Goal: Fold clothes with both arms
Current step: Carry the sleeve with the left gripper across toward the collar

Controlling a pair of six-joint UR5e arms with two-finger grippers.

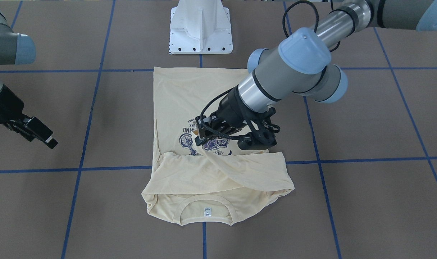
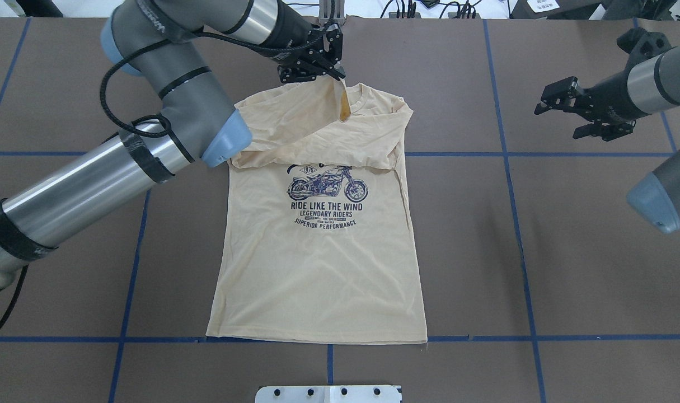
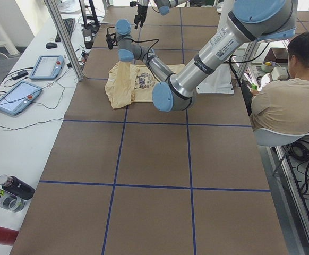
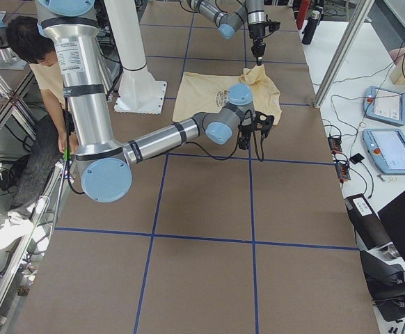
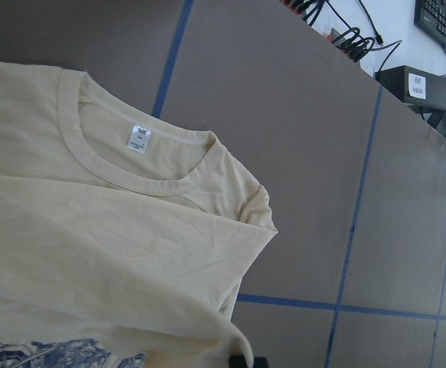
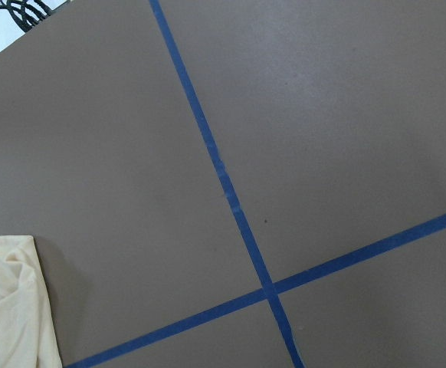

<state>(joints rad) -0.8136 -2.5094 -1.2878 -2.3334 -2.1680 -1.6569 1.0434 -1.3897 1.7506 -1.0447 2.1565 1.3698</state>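
Observation:
The cream T-shirt [image 2: 317, 268] lies flat, print side up, with its hem toward the robot's base. It also shows in the front view [image 1: 184, 93]. Its neckline with the white label [image 1: 206, 212] [image 5: 137, 138] is at the far end. One sleeve is folded across the chest; the other is still being carried across. My left gripper [image 2: 333, 73] [image 1: 203, 133] is above the neckline area, shut on a sleeve end [image 2: 343, 103] that hangs from it. My right gripper [image 2: 549, 109] [image 1: 45, 138] is open and empty, well off to the shirt's side, above bare table. Only a shirt corner [image 6: 8, 307] shows in its wrist view.
The white pedestal base [image 1: 200, 28] stands at the shirt's hem end. Blue tape lines [image 2: 519, 224] cross the brown table. An operator [image 3: 287, 101] sits beside the table. Tablets [image 3: 16, 98], bottles [image 3: 6, 191] and a metal post [image 3: 64, 37] are along the far side.

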